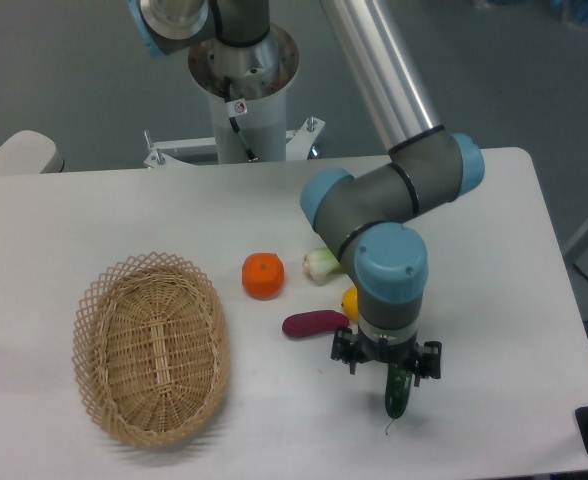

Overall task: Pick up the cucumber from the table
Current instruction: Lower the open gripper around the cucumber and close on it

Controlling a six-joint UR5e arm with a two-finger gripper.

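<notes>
Cucumber (398,393) low right of centre on counter (494,250), long axis running up-down the frame, upper half hidden under fingers (387,365) spread open astride it. One cucumber, one eggplant (313,323), one orange (262,275), one basket (151,347).

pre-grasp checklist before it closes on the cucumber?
1. Gripper over the cucumber: ok, its body covers the upper part.
2. Fingers astride the cucumber: ok, one on either side of it.
3. Jaw opening: ok, wide open.
4. Cucumber lying flat on the table: ok, lower end and stem tip visible.
5. Clearance from the eggplant: ok, it lies apart to the side.
6. Clearance from the yellow vegetable: cannot tell, mostly hidden by the arm.
</notes>
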